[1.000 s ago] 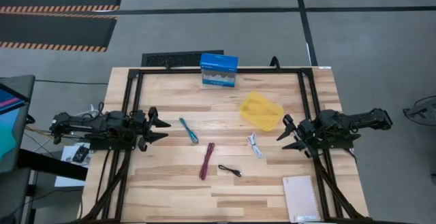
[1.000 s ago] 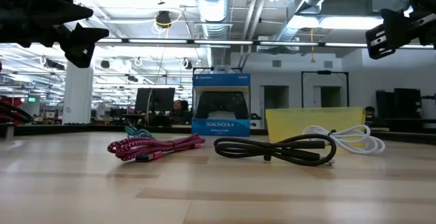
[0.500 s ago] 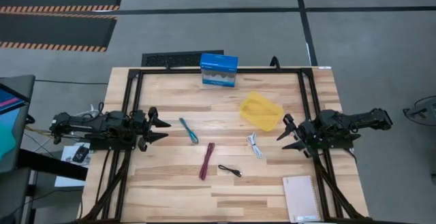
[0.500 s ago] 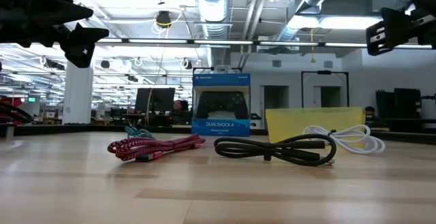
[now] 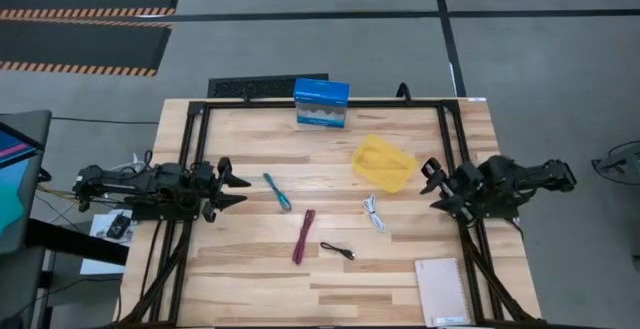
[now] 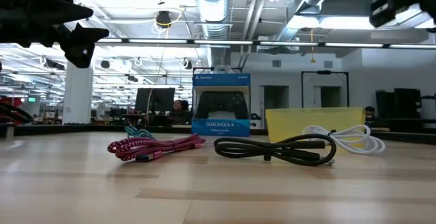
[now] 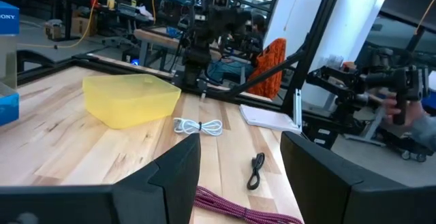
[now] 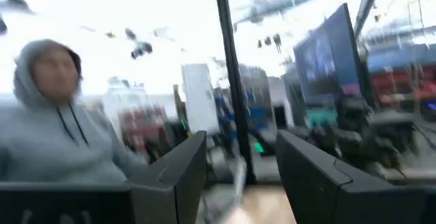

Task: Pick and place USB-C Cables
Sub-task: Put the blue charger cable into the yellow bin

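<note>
Four cables lie loose on the table between the arms: teal (image 5: 277,191), maroon (image 5: 304,236), white (image 5: 373,213) and black (image 5: 337,251). In the low view the maroon cable (image 6: 157,146) and the black cable (image 6: 279,149) lie nearest, with the teal cable (image 6: 139,133) and the white cable (image 6: 347,137) behind them. My left gripper (image 5: 240,190) hovers open near the table's left edge, left of the teal cable. My right gripper (image 5: 434,185) is open above the right edge, right of the white cable, and its wrist view looks out into the room.
A yellow tray (image 5: 384,162) sits right of centre, just beyond the white cable. A blue box (image 5: 321,104) stands at the far edge. A notebook (image 5: 442,291) lies at the near right corner. A person in a grey hoodie (image 8: 61,135) shows beyond the table.
My right gripper has risen and tipped upward, drawing back a little toward the table's right edge; in the low view it has climbed toward the top of the picture. The cables and my left arm have kept still.
</note>
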Controlling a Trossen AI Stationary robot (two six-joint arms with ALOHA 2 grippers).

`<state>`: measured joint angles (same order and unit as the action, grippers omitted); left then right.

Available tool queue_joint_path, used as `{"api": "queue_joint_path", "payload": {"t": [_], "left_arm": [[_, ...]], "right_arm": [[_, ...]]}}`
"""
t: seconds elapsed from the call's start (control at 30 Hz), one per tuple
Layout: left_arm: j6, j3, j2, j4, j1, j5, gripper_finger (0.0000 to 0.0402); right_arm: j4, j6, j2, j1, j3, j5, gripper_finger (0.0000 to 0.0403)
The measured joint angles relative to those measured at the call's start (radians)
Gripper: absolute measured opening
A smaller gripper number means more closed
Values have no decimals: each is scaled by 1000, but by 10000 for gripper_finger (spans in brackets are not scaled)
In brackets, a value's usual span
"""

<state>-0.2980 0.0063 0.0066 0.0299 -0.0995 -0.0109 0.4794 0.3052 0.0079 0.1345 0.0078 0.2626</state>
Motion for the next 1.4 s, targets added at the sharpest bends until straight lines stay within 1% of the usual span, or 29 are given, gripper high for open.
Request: {"api": "queue_joint_path", "payload": {"t": [0.07, 0.17, 0.27, 0.5, 0.6, 0.67, 0.87, 1.03, 1.13, 1.33, 1.4], "left_arm": [[-30, 0, 0, 0, 0, 0, 194], [-28, 0, 0, 6, 0, -20, 194], [-49, 0, 0, 15, 0, -71, 194], [-165, 0, 0, 35, 0, -203, 194], [-154, 0, 0, 47, 0, -279, 194], [-163, 0, 0, 50, 0, -312, 194], [-195, 0, 0, 50, 0, -315, 194], [-198, 0, 0, 49, 0, -319, 194], [-185, 0, 0, 50, 0, -343, 194], [-184, 0, 0, 51, 0, -338, 194], [-154, 0, 0, 51, 0, -345, 194]], "right_arm": [[63, -2, 0, 0, 0, 0, 200], [131, -64, 0, 0, 0, -1, 200], [184, -146, 0, 0, 0, -2, 200], [231, -239, 0, 0, 0, -3, 200], [243, -252, 0, 0, 0, -3, 200], [246, -253, 0, 0, 0, -3, 200], [234, -254, 0, 0, 0, -13, 200], [237, -254, 0, 1, 0, -145, 200], [240, -254, 0, 1, 0, -200, 200], [199, -253, 0, 0, 0, -310, 200], [187, -253, 0, 1, 0, -357, 200]]}}
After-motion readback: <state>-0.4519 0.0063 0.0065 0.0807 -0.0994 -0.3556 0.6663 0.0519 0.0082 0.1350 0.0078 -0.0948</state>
